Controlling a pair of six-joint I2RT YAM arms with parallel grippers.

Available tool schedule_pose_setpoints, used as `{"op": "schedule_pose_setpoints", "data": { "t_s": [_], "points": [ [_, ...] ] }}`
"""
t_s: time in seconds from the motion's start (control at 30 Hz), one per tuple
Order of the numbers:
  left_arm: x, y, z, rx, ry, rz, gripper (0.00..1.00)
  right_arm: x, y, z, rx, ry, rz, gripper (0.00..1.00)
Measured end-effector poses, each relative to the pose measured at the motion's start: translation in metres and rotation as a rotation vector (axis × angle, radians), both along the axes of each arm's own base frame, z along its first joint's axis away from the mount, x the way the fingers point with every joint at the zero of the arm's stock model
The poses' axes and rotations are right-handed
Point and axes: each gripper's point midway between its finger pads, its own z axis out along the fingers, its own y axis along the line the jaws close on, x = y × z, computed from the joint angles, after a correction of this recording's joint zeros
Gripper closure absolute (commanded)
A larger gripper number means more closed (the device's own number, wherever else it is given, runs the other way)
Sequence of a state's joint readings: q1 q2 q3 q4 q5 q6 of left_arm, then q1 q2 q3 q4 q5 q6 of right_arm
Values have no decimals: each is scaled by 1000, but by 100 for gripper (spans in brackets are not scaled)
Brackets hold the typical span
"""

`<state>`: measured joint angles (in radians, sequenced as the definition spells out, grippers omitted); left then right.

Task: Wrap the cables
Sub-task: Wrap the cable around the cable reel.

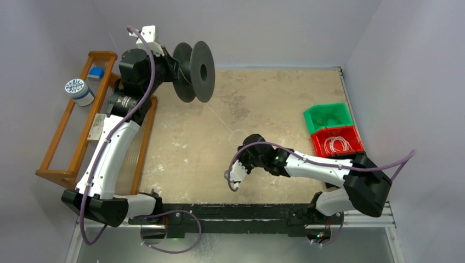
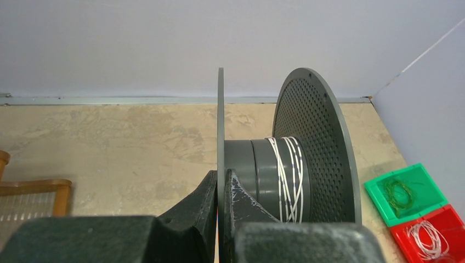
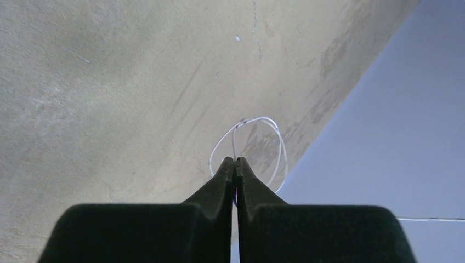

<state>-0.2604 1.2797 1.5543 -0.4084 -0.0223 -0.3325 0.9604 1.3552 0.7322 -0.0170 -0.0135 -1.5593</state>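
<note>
While the left hand (image 2: 221,176) clamps the spool (image 2: 315,137) aloft, the right hand (image 3: 236,160) pinches the cable loop (image 3: 263,118).

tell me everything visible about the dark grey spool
The dark grey plastic-looking spool has two round flanges, the far one perforated, and a smooth hub carrying a few turns of thin whitish cable. It is held off the beige table, axis roughly level, with the left pincer clamped on its near flange's rim.
</note>
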Motion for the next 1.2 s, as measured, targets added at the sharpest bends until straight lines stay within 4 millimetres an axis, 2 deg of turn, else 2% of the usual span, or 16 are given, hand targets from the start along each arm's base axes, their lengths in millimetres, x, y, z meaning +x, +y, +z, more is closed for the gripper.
{"op": "schedule_pose_setpoints", "data": {
  "t_s": [0.2, 0.27, 0.43, 0.57, 0.73, 0.9, 1.07, 1.17, 1.2],
  "points": [
    [-4, -7, -5, -17, 29, -41, 100, -6, 3, -23, -69, 18, 12, 100],
    [-6, -9, -8, -18, 42, -49, 100, -8, 4, -28, -81, 27, 19, 97],
    [-7, -12, -9, -26, 48, -68, 100, -12, 6, -32, -81, 47, 16, 85],
    [-6, -13, -3, -34, 23, -76, 100, -17, 10, -30, -57, 93, 14, 64],
    [-5, -16, 5, -44, -6, -101, 100, -20, 29, -10, 25, 144, 24, 49],
    [-6, -19, 7, -47, -14, -120, 100, -38, 49, 14, 116, 262, 78, 39],
    [-7, -21, 8, -47, -15, -130, 100, -61, 60, 57, 229, 374, 147, 35],
    [-7, -21, 10, -48, -19, -131, 100, -68, 61, 81, 279, 404, 187, 33],
    [-7, -21, 11, -48, -21, -131, 100, -68, 60, 86, 292, 399, 191, 29]
  ]
}}
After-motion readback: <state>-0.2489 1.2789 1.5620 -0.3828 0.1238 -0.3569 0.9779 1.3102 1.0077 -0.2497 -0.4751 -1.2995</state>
